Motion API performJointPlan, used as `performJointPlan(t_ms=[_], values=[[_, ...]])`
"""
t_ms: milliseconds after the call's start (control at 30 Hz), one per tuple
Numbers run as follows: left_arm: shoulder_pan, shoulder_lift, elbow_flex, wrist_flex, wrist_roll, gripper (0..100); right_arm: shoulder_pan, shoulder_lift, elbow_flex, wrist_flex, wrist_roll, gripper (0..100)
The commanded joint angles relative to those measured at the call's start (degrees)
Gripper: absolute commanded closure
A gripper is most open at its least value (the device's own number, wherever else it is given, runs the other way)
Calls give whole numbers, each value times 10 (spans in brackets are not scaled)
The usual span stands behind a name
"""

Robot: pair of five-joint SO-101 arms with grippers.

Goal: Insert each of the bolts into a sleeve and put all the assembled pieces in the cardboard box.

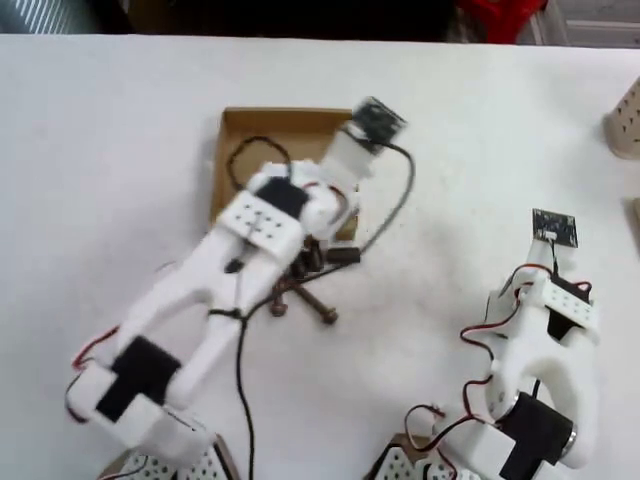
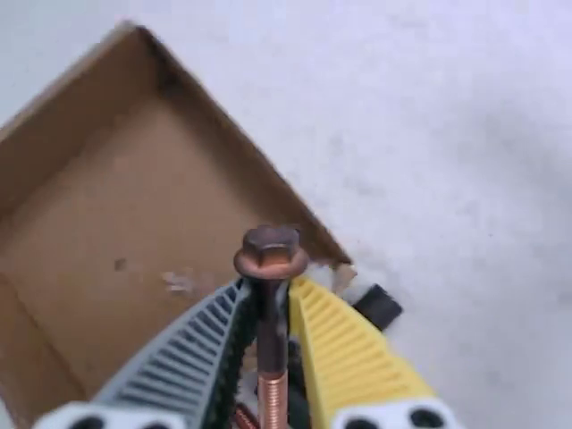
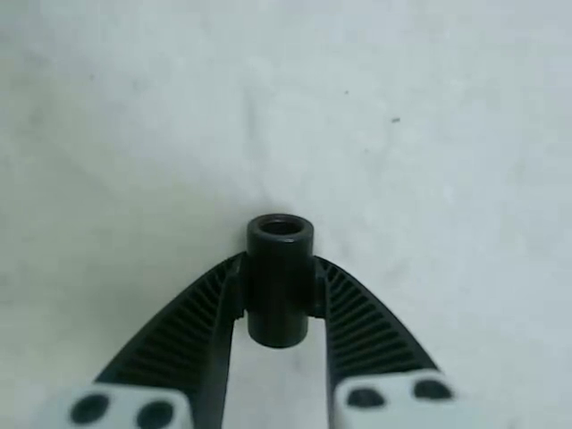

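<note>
L pincer [image 2: 268, 290] clamped on copper bolt [image 2: 271, 257], head past the tips, over edge of cardboard box [image 2: 98, 214]. R pincer [image 3: 279, 265] clamped on black sleeve [image 3: 280, 295] above table [image 3: 402, 107]. Loose bolts [image 1: 305, 298] heaped on table just beside box.

White table [image 1: 120, 120] — cardboard box [image 1: 270, 118], loose bolts [image 1: 315, 305], a sleeve [image 1: 343, 255].

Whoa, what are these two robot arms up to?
They are meant to put bolts into sleeves. The left pincer grips a copper bolt close to the cardboard box. The right pincer, off to the side, holds a black sleeve over the white table. The two are apart, so that bolt is not in the sleeve yet. More bolts lie in a heap beside the box.
</note>
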Motion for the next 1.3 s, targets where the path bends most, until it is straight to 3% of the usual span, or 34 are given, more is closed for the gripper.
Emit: performJointPlan(t_ms=[0, 267, 433, 533, 767, 1000, 1267], values=[[-55, -105, 49, -36, 26, 980, -12, -19, -4, -7, -5, 981], [-181, -313, 221, -40, 26, 980, -31, -20, -4, -8, -6, 981], [-273, -381, 304, -40, 69, 980, -68, -24, -17, -9, -111, 981], [-326, -369, 333, -47, 105, 980, -99, -25, -22, -7, -157, 981], [-401, -283, 353, -92, 113, 980, -196, -38, -77, 34, -246, 981], [-414, -182, 298, -92, 113, 980, -335, -165, -112, 98, -273, 981], [-415, -139, 273, -92, 113, 980, -528, -222, -108, 53, -273, 981]])
